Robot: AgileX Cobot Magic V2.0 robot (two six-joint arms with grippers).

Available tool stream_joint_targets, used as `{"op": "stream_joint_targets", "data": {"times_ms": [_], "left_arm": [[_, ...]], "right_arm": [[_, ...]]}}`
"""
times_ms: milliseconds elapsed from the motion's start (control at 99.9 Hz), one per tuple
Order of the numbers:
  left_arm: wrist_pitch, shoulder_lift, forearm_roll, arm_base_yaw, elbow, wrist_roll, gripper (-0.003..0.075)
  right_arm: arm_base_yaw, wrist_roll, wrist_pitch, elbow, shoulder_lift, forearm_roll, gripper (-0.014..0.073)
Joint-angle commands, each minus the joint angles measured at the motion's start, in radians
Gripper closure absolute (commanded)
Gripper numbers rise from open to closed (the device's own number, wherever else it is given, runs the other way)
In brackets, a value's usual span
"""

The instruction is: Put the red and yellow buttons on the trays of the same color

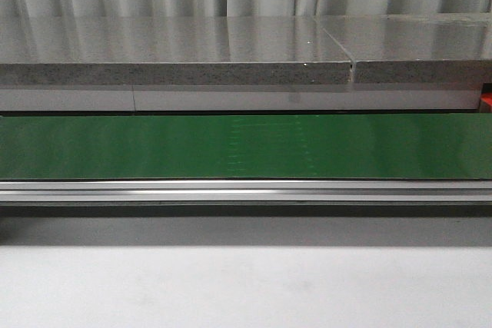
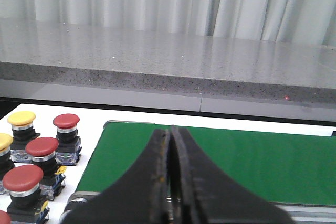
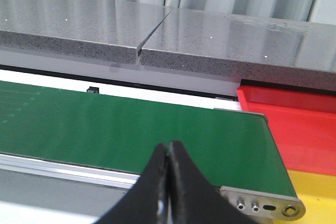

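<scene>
In the front view a green conveyor belt (image 1: pixel 246 146) ran across the frame, with a grey stone counter (image 1: pixel 177 55) behind it; neither arm showed there.

In the left wrist view the left gripper (image 2: pixel 170 132) had its fingers pressed together, holding nothing, above the belt's end. Red buttons (image 2: pixel 41 147) and yellow buttons (image 2: pixel 21 118) stood upright in a cluster on the white surface beside the belt, at about 9 o'clock from the fingers.

In the right wrist view the right gripper (image 3: pixel 168 146) was likewise closed and empty. A red tray (image 3: pixel 294 124) lay beyond the belt's end at about 2 o'clock, with a yellow tray (image 3: pixel 315 192) just beside it, nearer the camera.
</scene>
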Motion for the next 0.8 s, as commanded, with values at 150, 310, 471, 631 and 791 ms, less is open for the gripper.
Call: {"op": "stream_joint_targets", "data": {"times_ms": [150,310,471,631,791], "left_arm": [[-0.074,-0.034,-0.007,-0.009,0.032,0.001,0.0739],[-0.124,-0.034,-0.007,-0.009,0.027,0.001,0.0739],[-0.053,-0.022,-0.012,-0.009,-0.056,0.001,0.0739],[0.129,0.069,-0.012,-0.009,-0.227,-0.006,0.0739],[0.446,0.245,-0.012,-0.009,-0.47,-0.009,0.0739]], "right_arm": [[0.003,-0.004,-0.078,-0.01,-0.017,-0.012,0.0662],[0.003,-0.004,-0.078,-0.01,-0.017,-0.012,0.0662],[0.003,-0.004,-0.078,-0.01,-0.017,-0.012,0.0662],[0.003,-0.004,-0.078,-0.01,-0.017,-0.012,0.0662],[0.003,-0.004,-0.078,-0.01,-0.017,-0.012,0.0662]]}}
